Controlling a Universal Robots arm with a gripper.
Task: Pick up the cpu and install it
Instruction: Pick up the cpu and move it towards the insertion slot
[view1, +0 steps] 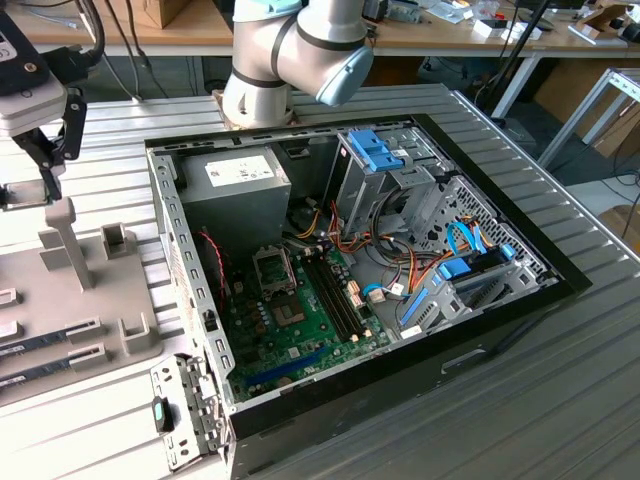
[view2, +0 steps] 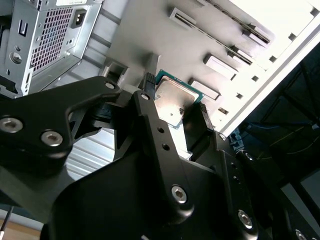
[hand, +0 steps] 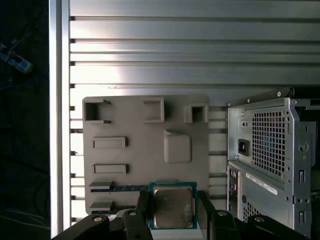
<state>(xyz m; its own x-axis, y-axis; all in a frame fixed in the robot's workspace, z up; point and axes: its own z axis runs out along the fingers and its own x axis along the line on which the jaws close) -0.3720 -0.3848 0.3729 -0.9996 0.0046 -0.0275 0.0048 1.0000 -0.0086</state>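
Two edges only, says the first watcher: the jaws are clamped on opposite sides of the cpu (hand: 172, 206), its silver top facing the wrist. It seems to hang in the air over the grey tray (hand: 135, 125), clear of it.

A thin hold, then, the second answers. The arm would do well to carry the chip level and slowly, since a tilt or a jolt could let it slip.

Agreed, says the first. The socket (view1: 272, 266) sits on the green board (view1: 300, 345) inside the open computer case (view1: 560, 290), near the power-supply box (view1: 235, 190) and well apart from the tray on the counter (view1: 560, 400). The chip ought to arrive over the case wall, square to the socket, without brushing the cables (view1: 335, 240).
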